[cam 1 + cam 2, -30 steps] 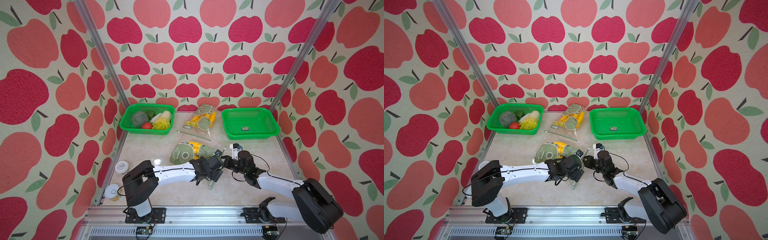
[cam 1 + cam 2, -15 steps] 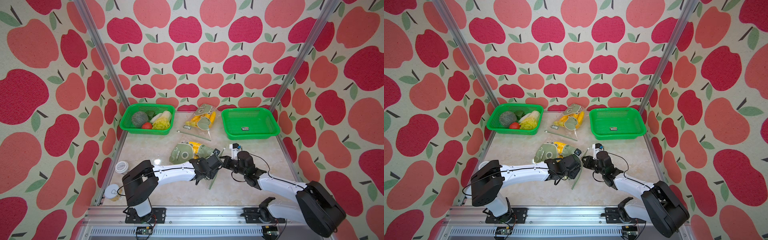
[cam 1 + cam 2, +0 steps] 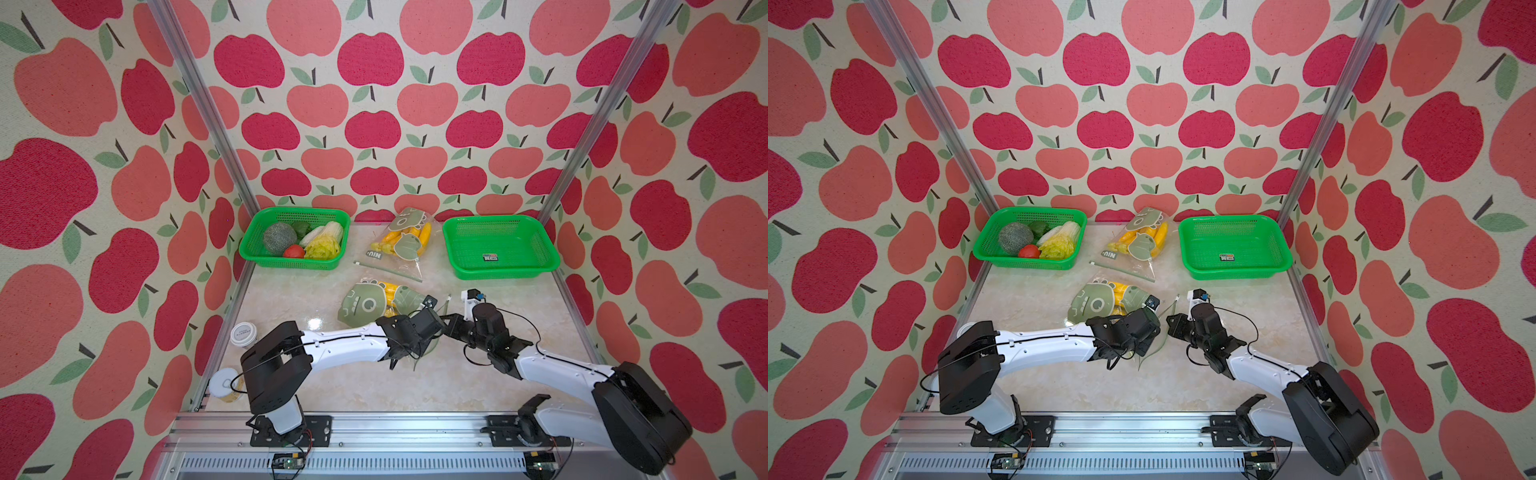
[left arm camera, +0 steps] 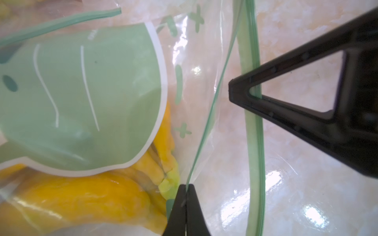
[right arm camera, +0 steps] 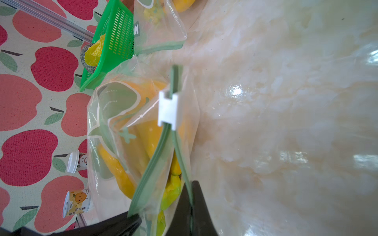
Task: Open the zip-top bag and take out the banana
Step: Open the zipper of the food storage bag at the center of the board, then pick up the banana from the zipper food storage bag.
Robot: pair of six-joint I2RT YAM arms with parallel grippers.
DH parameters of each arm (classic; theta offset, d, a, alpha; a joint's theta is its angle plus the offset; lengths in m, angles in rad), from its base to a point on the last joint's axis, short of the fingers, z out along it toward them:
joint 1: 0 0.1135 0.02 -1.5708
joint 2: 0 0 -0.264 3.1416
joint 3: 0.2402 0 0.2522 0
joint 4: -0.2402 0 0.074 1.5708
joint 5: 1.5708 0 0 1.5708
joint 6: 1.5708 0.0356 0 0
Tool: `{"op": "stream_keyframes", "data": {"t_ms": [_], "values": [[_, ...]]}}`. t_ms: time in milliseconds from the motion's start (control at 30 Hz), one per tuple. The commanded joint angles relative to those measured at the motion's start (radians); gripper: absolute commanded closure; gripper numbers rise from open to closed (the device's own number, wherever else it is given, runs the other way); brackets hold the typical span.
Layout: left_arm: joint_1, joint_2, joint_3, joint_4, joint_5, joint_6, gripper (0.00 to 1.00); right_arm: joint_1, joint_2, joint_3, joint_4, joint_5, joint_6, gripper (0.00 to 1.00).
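Worktop (image 3: 478, 386) first: the bag (image 3: 368, 305) lies mid-worktop with its mouth end at the two arms' tips. The banana (image 4: 86, 196) is inside it, a yellow bunch under the green print, with the greenish stem end just beside the mouth. Left claw (image 4: 186, 189) is clenched on the bag lip nearer the fruit. Right claw (image 5: 191, 196) is clenched on the opposite lip, the wider green zip strip (image 4: 254, 143). Between the claws the two lips stand apart, so the mouth is part open here. The white slider (image 5: 168, 110) sits further along, where the strips come together. My read: you're at the spread step. Pull the claws apart evenly and keep them low over the worktop, not upward. The film looks thin and slick, so a jerk could strip a lip out of a claw or drag the whole bag. Widen until the gap clears the bunch, then free one claw to reach in.
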Motion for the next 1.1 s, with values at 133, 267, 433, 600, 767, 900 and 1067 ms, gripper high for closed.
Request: {"op": "stream_keyframes", "data": {"t_ms": [133, 267, 433, 600, 767, 900, 1067], "values": [[0.001, -0.183, -0.018, 0.002, -0.101, -0.004, 1.00, 0.002, 0.010, 0.042, -0.133, 0.115, -0.035, 0.95], [0.001, -0.255, -0.057, 0.051, -0.122, 0.011, 1.00, 0.004, 0.010, 0.046, -0.142, 0.114, -0.049, 0.94], [0.003, -0.250, -0.056, 0.082, -0.083, 0.024, 1.00, 0.011, -0.013, 0.067, -0.161, 0.092, -0.070, 0.90], [0.003, -0.204, -0.025, 0.085, -0.043, 0.019, 1.00, 0.034, -0.116, 0.071, -0.211, 0.074, -0.094, 0.74], [0.003, -0.170, -0.005, 0.100, -0.025, 0.020, 1.00, 0.101, -0.243, 0.073, -0.304, 0.108, -0.128, 0.64], [0.002, -0.160, 0.003, 0.109, -0.018, 0.016, 1.00, 0.155, -0.276, 0.061, -0.320, 0.157, -0.145, 0.59], [-0.005, -0.162, 0.004, 0.122, -0.014, 0.022, 1.00, 0.175, -0.153, 0.061, -0.178, 0.094, -0.119, 0.58]]}}
